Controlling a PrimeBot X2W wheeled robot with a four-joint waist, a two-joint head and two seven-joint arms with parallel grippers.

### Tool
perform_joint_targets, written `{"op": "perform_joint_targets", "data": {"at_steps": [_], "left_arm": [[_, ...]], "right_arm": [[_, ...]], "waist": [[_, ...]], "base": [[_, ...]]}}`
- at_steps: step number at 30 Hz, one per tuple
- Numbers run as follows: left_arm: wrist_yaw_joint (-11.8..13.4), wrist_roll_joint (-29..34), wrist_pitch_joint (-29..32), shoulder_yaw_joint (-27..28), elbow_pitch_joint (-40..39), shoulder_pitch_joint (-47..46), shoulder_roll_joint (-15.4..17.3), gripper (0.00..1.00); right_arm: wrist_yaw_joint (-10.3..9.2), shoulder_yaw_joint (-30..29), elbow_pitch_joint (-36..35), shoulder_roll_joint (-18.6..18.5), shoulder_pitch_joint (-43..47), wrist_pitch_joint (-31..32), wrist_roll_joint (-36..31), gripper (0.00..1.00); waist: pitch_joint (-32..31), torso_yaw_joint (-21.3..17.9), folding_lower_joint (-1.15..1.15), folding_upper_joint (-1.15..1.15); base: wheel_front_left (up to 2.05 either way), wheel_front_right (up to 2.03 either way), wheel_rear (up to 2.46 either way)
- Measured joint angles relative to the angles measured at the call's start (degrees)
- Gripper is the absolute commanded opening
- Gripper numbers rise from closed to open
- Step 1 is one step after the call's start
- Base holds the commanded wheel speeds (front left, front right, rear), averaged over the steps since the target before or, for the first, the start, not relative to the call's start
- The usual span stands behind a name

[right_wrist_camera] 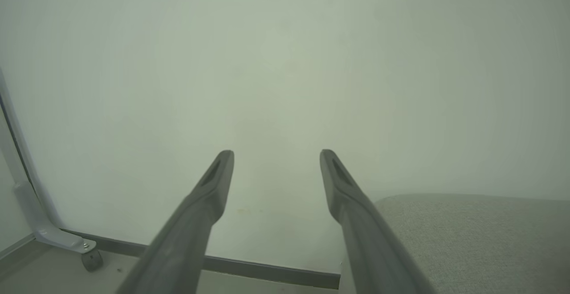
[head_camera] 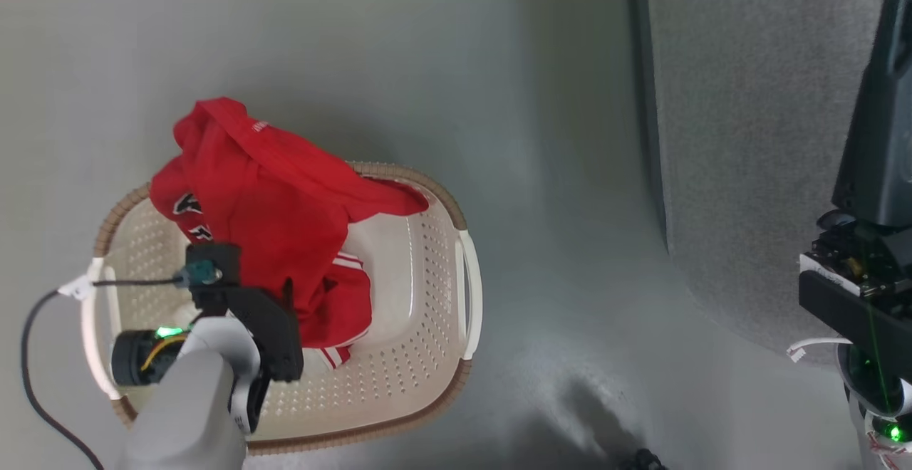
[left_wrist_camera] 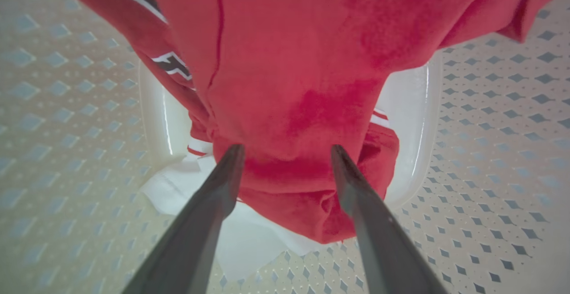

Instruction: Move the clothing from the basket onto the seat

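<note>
Cream plastic laundry basket: rounded corners, rows of small punched holes, brown woven-look rim, glossy white side handles. It stands on a smooth pale grey floor.

Soft red sports clothing is inside the basket, heaped over its far-left corner, with a fold rising past the rim. The fabric is matte knit, creased, with white stripe trim low on the heap. A white panel lies flat on the basket bottom in the left wrist view. Black-and-white figures on the heap's left side are folded and not readable. Small white print near the top fold is too small to read.

Left gripper is down inside the basket, its long dark smooth fingers spread apart. The bunched red cloth sits between the tips; can't tell if they touch it, and no pinch is seen.

Right gripper is well right of the basket, fingers wide apart and empty, facing a plain pale wall.

Large grey woven-fabric seat, coarse weave with a rounded edge, sits well right of the basket.
</note>
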Motion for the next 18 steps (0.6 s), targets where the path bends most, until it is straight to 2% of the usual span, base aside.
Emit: {"op": "perform_joint_targets", "data": {"at_steps": [8, 18], "left_arm": [[0.0, -2.6, 0.3, 2.2, 4.2, -3.9, 0.4, 1.00], [-0.4, -3.9, 0.7, 4.0, 8.8, -6.5, 0.4, 1.00]], "right_arm": [[0.00, 0.1, -0.4, -0.2, -2.2, 0.0, -1.2, 1.00], [-0.01, 0.3, -0.9, -0.7, -2.1, 0.3, -2.2, 1.00]], "waist": [[4.5, -0.6, 0.00, 0.00], [6.6, -1.2, -0.01, -0.01]], "base": [[0.00, 0.00, 0.00], [0.00, 0.00, 0.00]]}}
